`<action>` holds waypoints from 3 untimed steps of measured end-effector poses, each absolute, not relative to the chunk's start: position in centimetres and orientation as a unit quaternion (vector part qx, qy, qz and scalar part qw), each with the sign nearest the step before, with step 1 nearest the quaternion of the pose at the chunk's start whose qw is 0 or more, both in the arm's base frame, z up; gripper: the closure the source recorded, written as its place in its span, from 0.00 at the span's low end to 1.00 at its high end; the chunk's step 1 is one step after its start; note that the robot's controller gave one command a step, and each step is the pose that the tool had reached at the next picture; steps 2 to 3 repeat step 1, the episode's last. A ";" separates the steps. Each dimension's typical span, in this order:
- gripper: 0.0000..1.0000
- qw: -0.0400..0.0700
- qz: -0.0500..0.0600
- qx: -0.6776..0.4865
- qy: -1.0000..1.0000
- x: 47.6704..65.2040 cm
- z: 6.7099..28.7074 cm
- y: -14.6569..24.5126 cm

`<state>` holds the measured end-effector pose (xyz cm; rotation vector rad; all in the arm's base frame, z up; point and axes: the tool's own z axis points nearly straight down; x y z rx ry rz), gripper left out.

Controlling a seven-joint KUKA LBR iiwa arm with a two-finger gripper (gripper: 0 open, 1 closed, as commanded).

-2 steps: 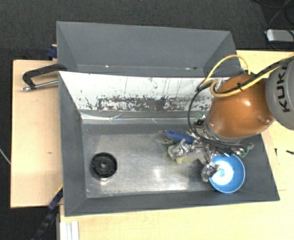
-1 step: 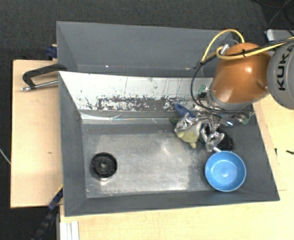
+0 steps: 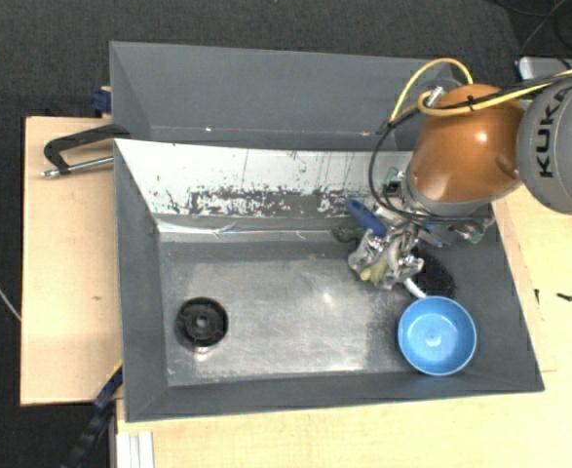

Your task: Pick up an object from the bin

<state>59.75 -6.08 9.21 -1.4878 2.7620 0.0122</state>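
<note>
Nearest the front wall of the grey metal bin (image 3: 295, 312), a round blue bowl (image 3: 437, 334) stands upright in the right front corner, close to the right wall. At the left front, well apart from it, a black round disc (image 3: 201, 321) with a raised hub lies flat on the floor. The floor between the two is bare, scuffed metal.

Just behind the bowl, a small dark object (image 3: 435, 280) lies against the right wall; its kind cannot be made out. The gripper (image 3: 388, 258) hangs low over the right rear of the floor, immediately to the left of that dark object and just behind the bowl's rim. Its metal end looks tangled with pale and blue parts, and whether the gripper is open or closed cannot be told, nor whether anything is in it. A small greenish piece (image 3: 345, 232) lies just left of it at the foot of the back wall.

Above the gripper sits the rounded orange cover (image 3: 461, 149) of the wrist, with a yellow cable (image 3: 432, 71) looping over its top. The grey arm (image 3: 556, 144) comes in from the right and bears black letters reading "KUK" before the edge cuts them off. The back wall is streaked with dark scratch marks.
</note>
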 end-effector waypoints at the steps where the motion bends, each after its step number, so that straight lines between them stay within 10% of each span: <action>1: 1.00 0.007 -0.004 -0.522 0.853 59.8 25.5 -5.3; 3: 1.00 0.007 -0.004 -0.522 0.853 59.8 25.5 -5.3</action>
